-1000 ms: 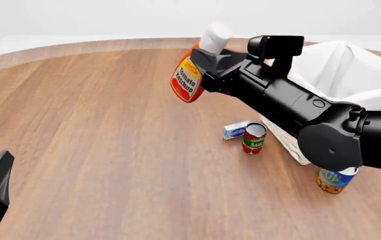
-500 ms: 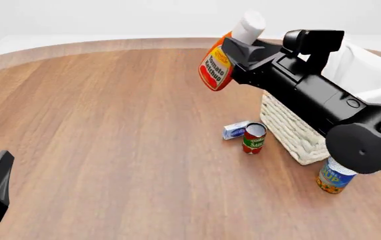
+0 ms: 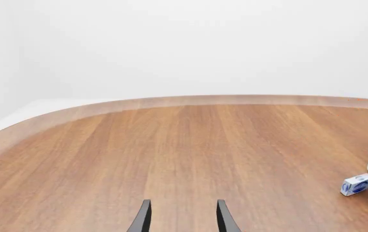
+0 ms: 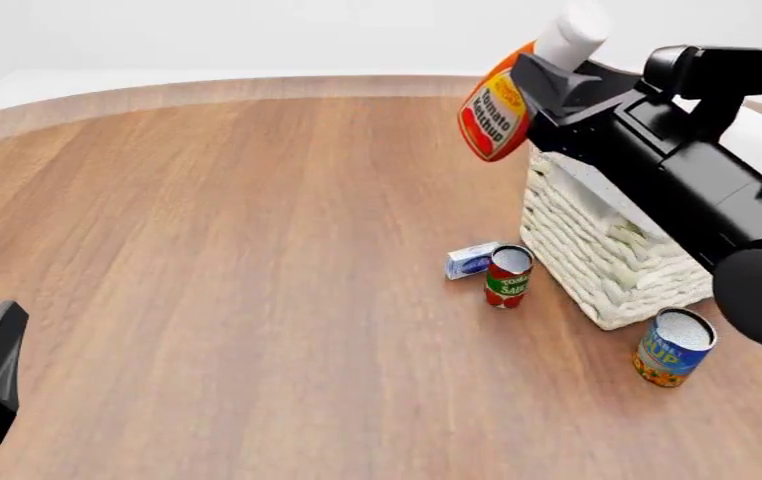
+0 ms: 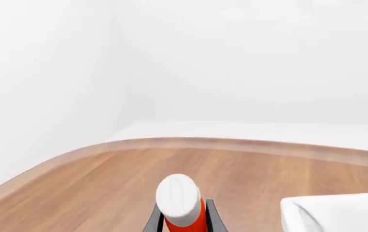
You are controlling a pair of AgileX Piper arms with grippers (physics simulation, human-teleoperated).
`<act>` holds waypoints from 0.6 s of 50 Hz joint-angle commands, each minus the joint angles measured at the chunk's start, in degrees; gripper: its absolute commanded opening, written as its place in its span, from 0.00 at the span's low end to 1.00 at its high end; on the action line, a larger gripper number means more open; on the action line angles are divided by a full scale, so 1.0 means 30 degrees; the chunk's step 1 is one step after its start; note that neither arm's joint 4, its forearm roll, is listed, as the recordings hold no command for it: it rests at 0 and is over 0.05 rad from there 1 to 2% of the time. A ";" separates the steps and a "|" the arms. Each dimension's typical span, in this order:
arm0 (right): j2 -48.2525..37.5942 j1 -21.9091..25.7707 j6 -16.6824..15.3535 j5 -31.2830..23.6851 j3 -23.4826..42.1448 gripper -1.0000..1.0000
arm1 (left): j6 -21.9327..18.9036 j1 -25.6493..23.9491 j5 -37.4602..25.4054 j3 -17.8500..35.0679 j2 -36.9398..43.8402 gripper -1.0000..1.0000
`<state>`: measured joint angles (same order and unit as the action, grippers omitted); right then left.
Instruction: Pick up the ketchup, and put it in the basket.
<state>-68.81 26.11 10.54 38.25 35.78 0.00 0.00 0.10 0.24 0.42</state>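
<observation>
One right tool (image 4: 541, 75) grips ketchup (image 4: 495, 115) beside basket (image 4: 595, 250).

Light is bright, even and diffuse in all three views, with no visible source. The table (image 4: 221, 260) shows a soft sheen and no hard glare. Shadows are faint: only a thin dark contact line under the cans beside the basket (image 4: 608, 270). Renders are sharp edge to edge, without blur or edge distortion. The background above the table's far rim is plain near-white.

Glossy plastic ketchup (image 4: 495, 115), woven wicker basket (image 4: 604, 262) — smooth wood table (image 4: 221, 250)
</observation>
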 commanded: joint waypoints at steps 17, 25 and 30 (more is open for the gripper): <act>0.2362 -0.2769 0.0573 -0.0148 -0.1151 0.00 | 0.0000 0.0000 0.0000 0.0000 0.0000 1.00; 0.3163 -0.3588 0.0856 -0.0401 -0.1480 0.00 | 0.0000 0.0000 0.0000 0.0000 0.0000 1.00; 0.3553 -0.4141 0.1022 -0.0560 -0.1655 0.00 | 0.0000 0.0000 0.0000 0.0000 0.0000 1.00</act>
<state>-60.87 16.64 11.89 37.15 31.72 0.00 0.00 0.10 0.24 0.42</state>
